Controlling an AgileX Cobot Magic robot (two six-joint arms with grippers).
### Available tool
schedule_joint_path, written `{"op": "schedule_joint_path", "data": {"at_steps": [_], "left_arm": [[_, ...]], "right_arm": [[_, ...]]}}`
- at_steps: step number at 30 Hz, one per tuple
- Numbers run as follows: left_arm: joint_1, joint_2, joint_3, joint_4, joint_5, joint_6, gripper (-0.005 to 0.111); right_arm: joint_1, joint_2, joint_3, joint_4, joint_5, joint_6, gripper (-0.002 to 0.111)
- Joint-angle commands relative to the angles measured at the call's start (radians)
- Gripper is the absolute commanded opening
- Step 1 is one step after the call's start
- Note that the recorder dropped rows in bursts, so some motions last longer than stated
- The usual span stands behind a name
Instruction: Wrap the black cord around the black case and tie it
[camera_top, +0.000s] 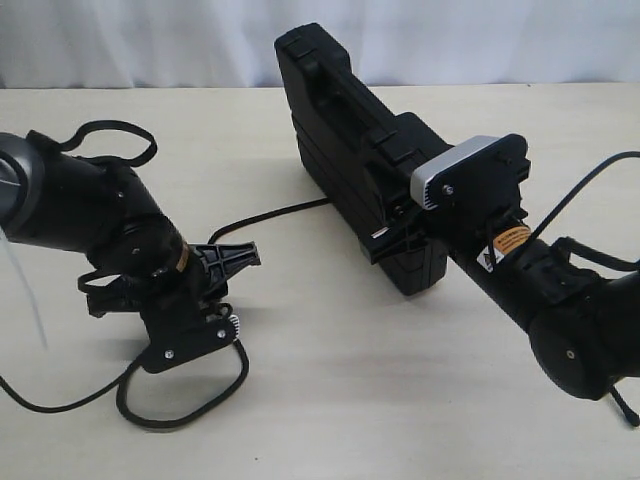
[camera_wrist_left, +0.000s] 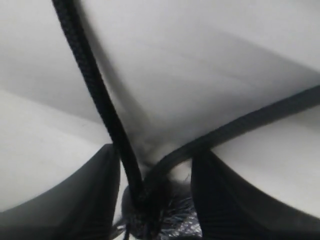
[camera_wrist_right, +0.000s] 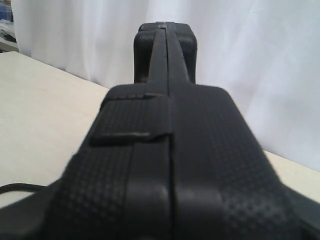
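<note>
left gripper (camera_wrist_left: 152, 152): partly open around the black cord (camera_wrist_left: 100, 100), where two strands cross between its ribbed fingers (camera_wrist_left: 85, 200)
frayed tuft (camera_wrist_left: 172, 217): fuzzy and grey-black, sitting deep in the gap just behind the crossing
left arm: tipped downward, with the pincer close above the table (camera_top: 400, 400)
cord's run: one strand leaves the left gripper and crosses the table to the foot of the black case (camera_top: 340, 120); another sags into a loose loop on the table under the arm
right gripper (camera_top: 400, 238): closed on the near end of the black case with its jaws set wide; its own wrist view is filled by the case's edge, so the fingertips are hidden there
black case, position: standing on its long narrow side, latch edge uppermost, near the middle of the table and running back toward the curtain
camera block (camera_top: 465, 170): grey, on the right wrist, just above the near end of the case
curtain (camera_top: 450, 40): white, hanging behind the table's far edge
</note>
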Motion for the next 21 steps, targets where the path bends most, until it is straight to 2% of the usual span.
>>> {"op": "schedule_joint_path", "data": {"at_steps": [1,8,15,19,20,21], "left_arm": [[-0.055,0.013,0.004,-0.011,0.116,0.004,0.044],[-0.172,0.013,0.004,-0.011,0.235,0.019,0.044],[-0.243,0.013,0.004,-0.011,0.360,0.019,0.035],[-0.249,0.013,0.004,-0.010,0.386,-0.015,0.021],[-0.249,0.013,0.004,-0.010,0.386,-0.051,0.016],[-0.249,0.013,0.004,0.013,0.386,-0.151,0.004]], "right_arm": [[-0.001,0.011,0.007,-0.013,0.077,0.013,0.004],[-0.001,0.011,0.007,-0.013,0.077,0.013,0.004],[-0.001,0.011,0.007,-0.013,0.077,0.013,0.004],[-0.001,0.011,0.007,-0.013,0.077,0.013,0.004],[-0.001,0.011,0.007,-0.013,0.077,0.013,0.004],[-0.001,0.011,0.007,-0.013,0.082,0.013,0.004]]}}
